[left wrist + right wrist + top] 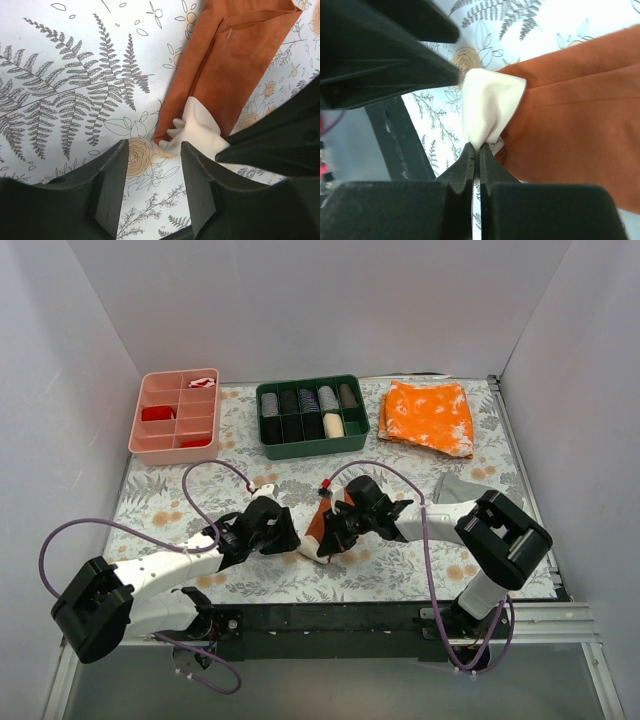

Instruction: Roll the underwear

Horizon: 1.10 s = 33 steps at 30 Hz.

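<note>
Underwear point(318, 528) sits in middle, toward near side, between both grippers. Rust face up, cream end folded over. Right gripper point(475, 150) clenched on thin bit of cream edge. Left gripper point(152, 155) released, jaws apart just beside same end, holding nothing. Risk imo: tiny pinch slips, fold flops back. Grippers crowded too, could bump or drag cloth sideways.

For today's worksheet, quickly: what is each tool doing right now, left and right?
Left tool: open, gripping nothing; the underwear lies just past its tips.
Right tool: closed on the underwear's cream edge.
</note>
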Tool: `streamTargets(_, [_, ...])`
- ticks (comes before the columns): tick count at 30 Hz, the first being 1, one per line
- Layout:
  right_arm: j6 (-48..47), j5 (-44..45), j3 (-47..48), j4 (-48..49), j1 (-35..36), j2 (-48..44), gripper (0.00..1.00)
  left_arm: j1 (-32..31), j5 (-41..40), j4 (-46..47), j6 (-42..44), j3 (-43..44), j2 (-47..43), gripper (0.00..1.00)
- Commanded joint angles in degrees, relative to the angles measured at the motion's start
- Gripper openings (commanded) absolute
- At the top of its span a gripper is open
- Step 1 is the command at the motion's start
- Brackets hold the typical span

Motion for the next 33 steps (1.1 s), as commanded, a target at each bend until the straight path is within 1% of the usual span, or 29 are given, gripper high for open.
streamTargets(1, [5.29,-5.65,2.02,4.03,-3.54,2.73,0.01,-0.19,-3.05,-3.51,-0.21,-0.39,-4.12,0.47])
streamTargets(5, [6.17,-7.41,1.94,4.12,-5.84,4.76,0.01,-0.19,-2.53,-2.99,-0.12,-1.09,-5.27,0.5])
streamTargets(12, [6.43,-6.36,2.03,3.77,-6.98,7.31,0.01,-0.19,2.66,4.73,1.28,-4.08,-5.36,0.54])
streamTargets(17, [5.9,-5.83,2.81,2.63,-7.33,9.51,0.01,-0.19,3.36,9.31,2.25,-4.43,-2.29,0.57])
streamTargets(23, [5.03,-6.26,2.73,2.63,-7.6,9.95,0.01,-0.19,2.66,13.44,2.34,-3.81,4.57,0.57])
streamTargets(27, [4.15,-6.62,2.73,2.01,-7.77,9.86,0.01,-0.01,3.63,18.18,1.81,-4.69,7.47,0.56])
streamTargets(31, [3.88,-7.06,1.94,2.36,-7.95,9.86,0.01,0.51,5.38,21.44,1.64,-5.75,9.23,0.53])
streamTargets(32, [3.79,-7.14,1.76,2.45,-7.95,9.78,0.01,0.69,5.56,21.88,1.55,-6.18,9.84,0.49])
streamTargets(33, [3.79,-7.14,1.76,2.36,-8.04,9.86,0.01,0.69,7.48,23.02,1.37,-6.62,9.93,0.47])
